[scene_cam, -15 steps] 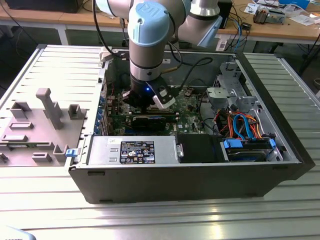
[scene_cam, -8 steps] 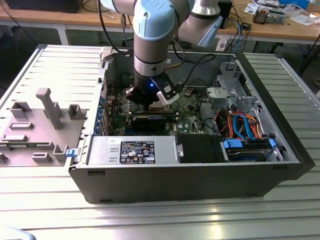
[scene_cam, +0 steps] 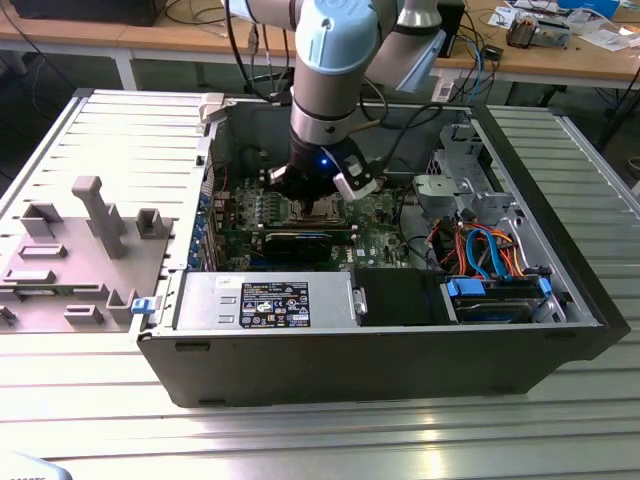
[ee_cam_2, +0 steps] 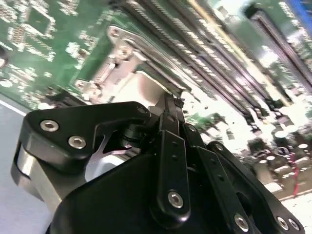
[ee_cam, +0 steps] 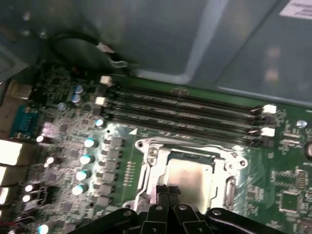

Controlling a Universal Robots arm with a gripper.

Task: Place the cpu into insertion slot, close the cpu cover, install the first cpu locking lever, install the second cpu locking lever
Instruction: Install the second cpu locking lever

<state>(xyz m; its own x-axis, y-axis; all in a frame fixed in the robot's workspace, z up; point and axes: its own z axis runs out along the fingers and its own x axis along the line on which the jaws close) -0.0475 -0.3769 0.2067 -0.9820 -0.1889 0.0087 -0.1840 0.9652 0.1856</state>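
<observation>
The gripper (ee_cam: 167, 191) sits low over the insertion slot (ee_cam: 187, 178) in the first wrist view, with its two black fingers (ee_cam: 162, 194) pressed together at the tips, so it is closed. The tips pinch nothing, but I cannot tell if they rest on the metal there. In the second wrist view the gripper (ee_cam_2: 171, 105) shows the same thing: its tips meet at the edge of the shiny socket metal. The cpu (ee_cam: 189, 176) lies flat inside the slot, and its grey top shines in the light. The cpu cover (ee_cam: 151, 168) is the silver frame around the chip, and it looks to be lying down over it. Just beside the slot run the long dark memory slots (ee_cam: 185, 109) with white clips at their ends. They sit on the green motherboard (ee_cam: 287, 195), and a row of small round silver parts (ee_cam: 85, 158) stands on the other side of the slot. In the exterior view the gripper (scene_cam: 318, 205) reaches down into the open computer case (scene_cam: 380, 370), which lies on a ribbed metal table (scene_cam: 300, 440). The grey and blue robot arm (scene_cam: 335, 60) stands above it. A grey plastic tray (scene_cam: 80, 250) lies on the exterior view's left.
</observation>
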